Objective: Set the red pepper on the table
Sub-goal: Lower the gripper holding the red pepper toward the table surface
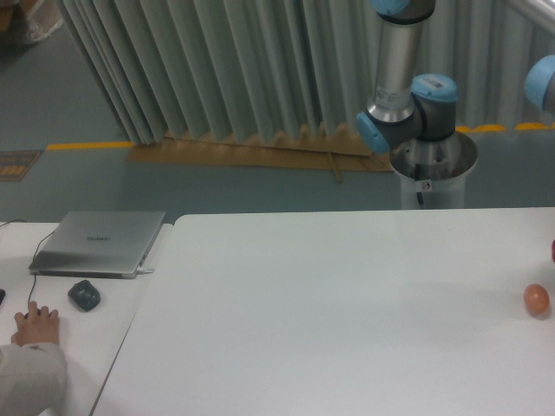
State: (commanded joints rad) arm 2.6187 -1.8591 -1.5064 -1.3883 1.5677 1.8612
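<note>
The white table [347, 303] fills the lower frame. At the far right edge, a little above the tabletop, a thin dark-red sliver [552, 251] pokes into view. It looks like the red pepper, though almost all of it is cut off by the frame. My gripper is out of view. Only the arm shows: its base [431, 169] behind the table, the grey upright link [395, 61], and a blue joint [542, 82] at the upper right edge.
An orange egg-shaped ball [537, 299] lies on the table near the right edge. On the narrower desk [113, 329] at left are a grey laptop [100, 243], a dark mouse [84, 295] and a person's hand [36, 325].
</note>
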